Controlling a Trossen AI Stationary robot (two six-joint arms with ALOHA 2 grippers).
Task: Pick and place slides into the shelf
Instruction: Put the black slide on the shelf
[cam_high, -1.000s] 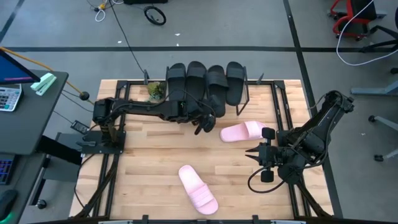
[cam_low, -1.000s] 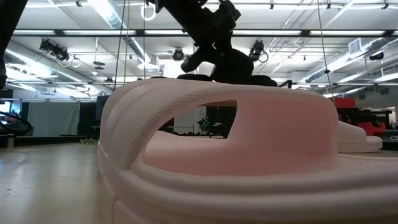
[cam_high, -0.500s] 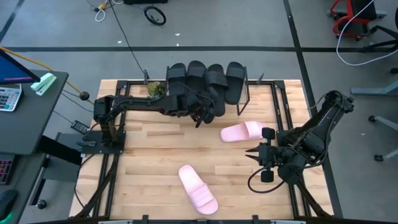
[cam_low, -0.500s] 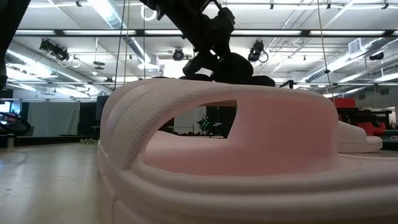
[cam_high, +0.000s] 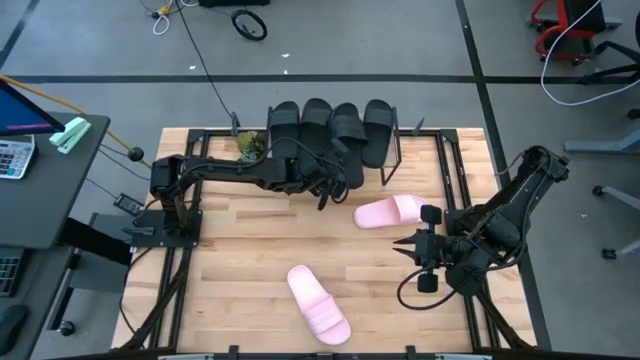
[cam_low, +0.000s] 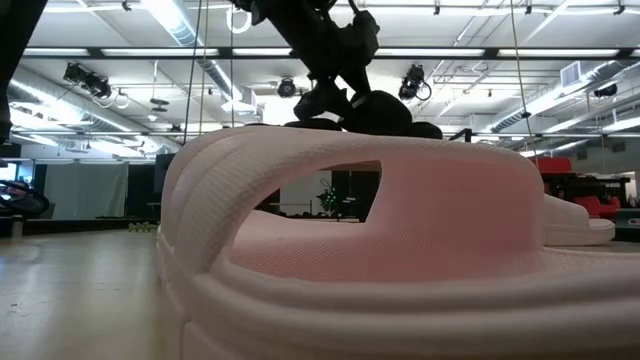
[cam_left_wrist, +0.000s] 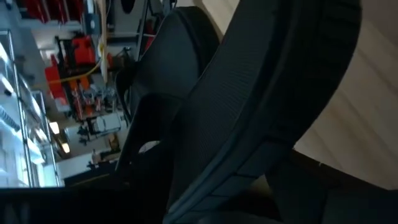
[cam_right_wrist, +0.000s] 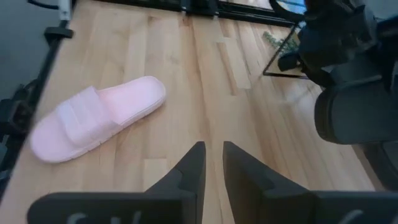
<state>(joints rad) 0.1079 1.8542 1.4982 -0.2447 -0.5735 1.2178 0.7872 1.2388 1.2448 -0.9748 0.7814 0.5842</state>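
Several black slides lie side by side on the shelf at the far middle. My left gripper is open at the near end of one of them, which fills the left wrist view. One pink slide lies on the tabletop just right of it. Another pink slide lies near the front edge and fills the low view. My right gripper waits at the right with only a narrow gap between its fingers and nothing in it. My left gripper stands at the heel end of a black slide, coming level from the near left. The dark fingers against the dark slide hide the place: I cannot tell whether they touch it. The slide rests on the shelf among the others.
A small green plant stands at the shelf's left end. Black frame rails run along the table's sides. Bare wood lies between the two pink slides. A desk with a calculator is off the table's left.
My left gripper has drawn a little toward the table's far left, staying at the near end of the black slides. The slides on the shelf and both pink slides have kept their places.
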